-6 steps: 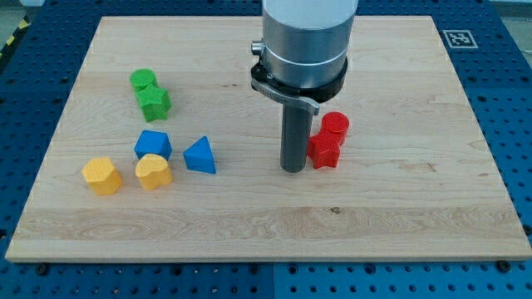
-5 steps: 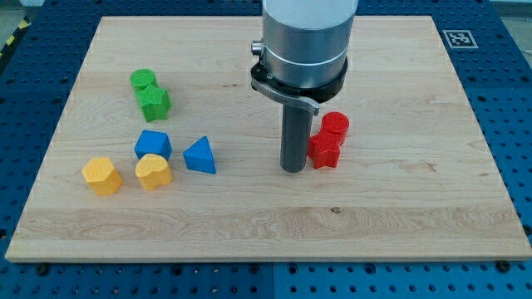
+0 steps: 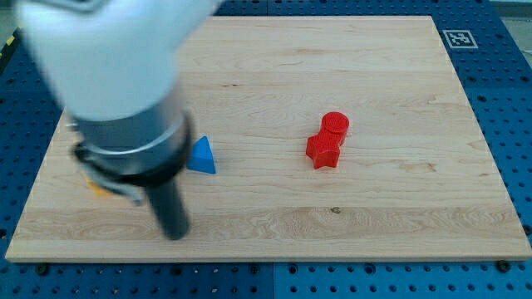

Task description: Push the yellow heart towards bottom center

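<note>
Tip touches down on bare board at lower left of the frame, a plain rod holding nothing, in contact with no block that shows. Yellow heart, the task's block, is hidden behind the blurred arm; only a yellow sliver peeks out at the arm's left edge, shape unclear. Blue triangle sits just right of the arm, red blocks well apart at centre right. Best approach, judging from here: swing round to the heart's upper-left side and push steadily toward bottom centre.
</note>
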Tool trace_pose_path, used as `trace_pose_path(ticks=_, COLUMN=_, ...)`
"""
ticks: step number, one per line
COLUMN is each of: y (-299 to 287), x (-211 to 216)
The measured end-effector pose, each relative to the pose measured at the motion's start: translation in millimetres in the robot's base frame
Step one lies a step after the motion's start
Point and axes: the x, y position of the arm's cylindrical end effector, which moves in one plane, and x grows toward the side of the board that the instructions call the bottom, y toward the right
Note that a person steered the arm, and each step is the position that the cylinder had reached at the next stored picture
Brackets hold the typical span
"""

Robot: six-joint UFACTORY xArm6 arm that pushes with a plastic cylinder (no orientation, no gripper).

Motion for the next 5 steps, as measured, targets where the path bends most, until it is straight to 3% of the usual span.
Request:
trace_pose_path(ticks=1, y=-89, x=-3)
trace_pose_path(ticks=2, y=-167, x=-40)
trace_pose_path(ticks=3, y=-145, x=-95)
trace_pose_path(ticks=4, y=-90, x=-96)
trace_pose_path(ticks=5, y=-74, x=-93)
